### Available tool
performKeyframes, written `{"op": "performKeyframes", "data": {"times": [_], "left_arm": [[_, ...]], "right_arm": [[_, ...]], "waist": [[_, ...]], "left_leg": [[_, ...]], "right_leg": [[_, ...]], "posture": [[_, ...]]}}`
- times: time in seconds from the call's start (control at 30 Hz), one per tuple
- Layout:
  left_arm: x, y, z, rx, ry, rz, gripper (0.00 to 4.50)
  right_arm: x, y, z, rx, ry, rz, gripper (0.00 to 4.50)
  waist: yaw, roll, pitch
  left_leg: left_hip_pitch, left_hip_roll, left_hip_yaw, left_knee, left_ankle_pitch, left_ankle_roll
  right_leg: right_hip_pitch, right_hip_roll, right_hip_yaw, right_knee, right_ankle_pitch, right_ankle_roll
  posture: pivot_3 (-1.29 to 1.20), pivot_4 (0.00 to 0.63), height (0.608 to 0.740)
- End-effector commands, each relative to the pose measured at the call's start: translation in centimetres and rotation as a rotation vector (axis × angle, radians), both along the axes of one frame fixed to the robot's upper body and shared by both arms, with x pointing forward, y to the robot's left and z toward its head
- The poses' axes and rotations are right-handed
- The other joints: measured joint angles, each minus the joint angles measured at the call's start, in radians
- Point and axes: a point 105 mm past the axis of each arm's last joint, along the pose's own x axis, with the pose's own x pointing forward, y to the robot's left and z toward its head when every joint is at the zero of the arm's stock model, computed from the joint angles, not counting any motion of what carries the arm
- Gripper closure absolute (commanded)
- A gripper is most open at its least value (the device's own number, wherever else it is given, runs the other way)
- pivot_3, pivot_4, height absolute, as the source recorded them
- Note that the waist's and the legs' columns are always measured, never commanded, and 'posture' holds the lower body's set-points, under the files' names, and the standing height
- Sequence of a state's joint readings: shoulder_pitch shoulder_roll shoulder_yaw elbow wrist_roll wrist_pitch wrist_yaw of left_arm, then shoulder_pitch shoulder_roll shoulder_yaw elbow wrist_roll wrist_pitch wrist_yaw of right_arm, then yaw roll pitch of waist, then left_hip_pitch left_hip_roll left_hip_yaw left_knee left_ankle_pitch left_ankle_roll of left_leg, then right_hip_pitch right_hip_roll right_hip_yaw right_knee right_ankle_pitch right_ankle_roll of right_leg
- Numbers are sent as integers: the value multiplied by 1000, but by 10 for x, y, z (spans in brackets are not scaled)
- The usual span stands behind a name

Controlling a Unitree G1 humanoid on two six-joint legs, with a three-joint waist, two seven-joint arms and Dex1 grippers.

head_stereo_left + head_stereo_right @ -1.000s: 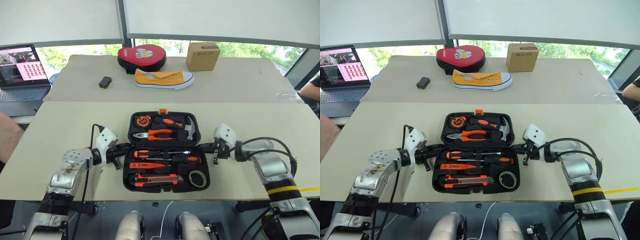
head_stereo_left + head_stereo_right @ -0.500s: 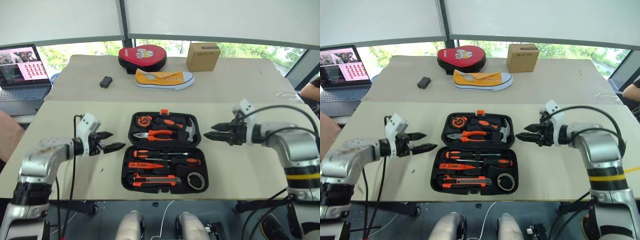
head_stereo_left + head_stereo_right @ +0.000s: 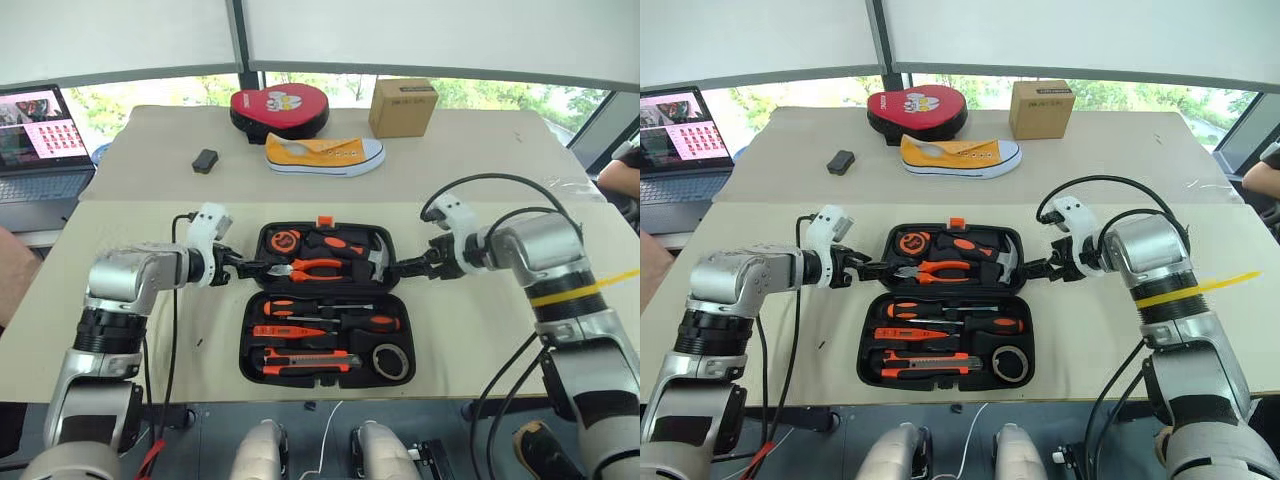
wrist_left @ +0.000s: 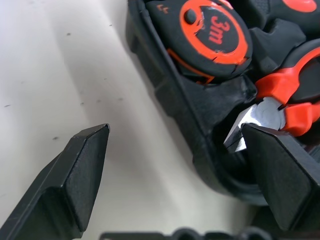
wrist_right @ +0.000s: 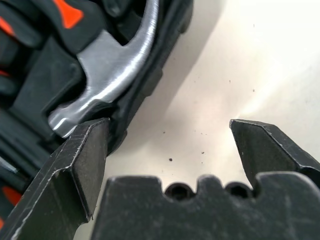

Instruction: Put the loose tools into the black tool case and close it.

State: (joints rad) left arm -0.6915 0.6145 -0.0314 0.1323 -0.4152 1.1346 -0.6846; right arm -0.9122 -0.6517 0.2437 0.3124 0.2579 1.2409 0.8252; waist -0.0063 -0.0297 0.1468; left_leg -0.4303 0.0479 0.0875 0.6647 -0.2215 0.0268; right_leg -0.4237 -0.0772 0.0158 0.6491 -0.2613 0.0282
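I am straddling the far half's side walls of the open case [image 3: 330,305], mid-table, tools inside; left gripper [image 3: 250,268] and right gripper [image 3: 405,266] both wide. Risk: uneven lifting twists the lid, tools spilling.

Bright, even daylight
Light from windows [image 3: 330,88] at frame top; soft shadows; wrist views blurred close-up.

The black tool case [image 3: 325,305] lies open and flat on the table, lid half toward 12 o'clock. In its 6 o'clock half sit two screwdrivers [image 3: 330,318], a slim orange tester [image 3: 292,331], a utility knife [image 3: 312,361] and, apparently, a tape roll [image 3: 392,360] at 4 o'clock.
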Motion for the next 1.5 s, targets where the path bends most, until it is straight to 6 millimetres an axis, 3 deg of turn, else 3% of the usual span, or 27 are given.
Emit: {"op": "performKeyframes", "data": {"times": [0.03,0.1,0.2,0.43,0.5,0.57,0.67,0.77,0.97,1.07,1.13,1.3,1.4,1.43,1.47,1.5], "left_arm": [[3,-2,1,34,-5,-9,0],[4,-4,-2,33,3,-9,0],[10,-5,-4,31,-7,8,800],[15,-7,7,-27,-28,30,3467],[13,-7,7,-28,-27,25,4152],[12,-7,7,-27,-25,24,4480],[11,-7,1,-24,-19,30,4480],[16,-6,3,-74,-77,60,4480],[18,-2,40,-242,-361,40,4480],[6,6,61,-243,-638,-8,4480],[-2,14,61,-231,-728,13,4480],[-31,25,40,-171,-853,0,4480],[-58,16,16,-146,-858,-110,4480],[-66,15,4,-101,-849,-150,4499],[-71,18,-4,-51,-872,-147,3894],[-76,21,-10,-40,-866,-147,3742]], "right_arm": [[5,-10,-3,-83,-1,-23,563],[7,-13,-5,-89,15,-43,1143],[8,-10,-7,-70,61,-59,2166],[2,1,-13,-50,127,-37,4487],[3,1,-14,-46,122,-39,4500],[4,2,-14,-42,116,-42,4500],[8,6,-11,-1,52,-27,4500],[18,19,8,122,-128,28,4500],[12,26,48,168,-533,208,4500],[-6,22,63,139,-792,298,4500],[-17,19,59,91,-888,343,4500],[-44,16,32,-61,-1089,503,4500],[-56,12,18,-252,-1305,608,4500],[-62,12,9,-286,-1343,661,4107],[-69,13,0,-317,-1368,725,3614],[-76,14,-7,-316,-1394,773,3525]], "waist": [[1,0,0],[4,0,0],[8,0,0],[14,-1,-1],[15,-1,-1],[14,-2,-2],[13,-2,-2],[8,-6,-5],[1,-6,-3],[3,-5,-1],[2,-4,-1],[2,-4,-1],[1,-4,-1],[-1,-4,-1],[-2,-4,-1],[-3,-4,-1]], "left_leg": [[0,0,0,0,0,0],[0,0,0,1,0,0],[1,0,0,4,-1,1],[1,0,0,11,1,3],[1,0,-1,12,1,3],[1,0,-1,12,2,3],[1,0,-2,12,2,3],[3,1,-2,12,2,3],[4,1,-3,12,3,2],[-5,1,-3,11,3,1],[-7,2,-2,10,3,1],[-9,2,-1,9,1,4],[-9,2,0,9,0,5],[-9,1,0,9,0,5],[-7,1,0,9,0,5],[-5,1,1,9,0,6]], "right_leg": [[0,0,0,0,0,0],[2,0,-1,0,0,0],[4,0,-1,0,0,1],[6,0,-2,4,4,1],[5,0,-2,5,4,1],[5,0,-2,7,4,1],[5,0,-2,7,4,1],[6,1,-1,7,4,1],[6,0,0,8,5,0],[-3,0,0,8,5,0],[-4,0,0,9,5,0],[-3,-1,0,5,5,1],[-2,-1,0,-2,5,1],[-2,-1,0,-2,5,1],[-1,-1,0,-2,5,1],[0,-1,0,-2,5,1]], "posture": [[0,150,740],[0,150,740],[0,150,740],[0,150,740],[0,150,740],[0,150,740],[0,150,740],[0,150,740],[0,150,740],[0,150,740],[0,150,740],[0,150,740],[0,150,740],[0,150,740],[0,150,740],[0,150,740]]}}
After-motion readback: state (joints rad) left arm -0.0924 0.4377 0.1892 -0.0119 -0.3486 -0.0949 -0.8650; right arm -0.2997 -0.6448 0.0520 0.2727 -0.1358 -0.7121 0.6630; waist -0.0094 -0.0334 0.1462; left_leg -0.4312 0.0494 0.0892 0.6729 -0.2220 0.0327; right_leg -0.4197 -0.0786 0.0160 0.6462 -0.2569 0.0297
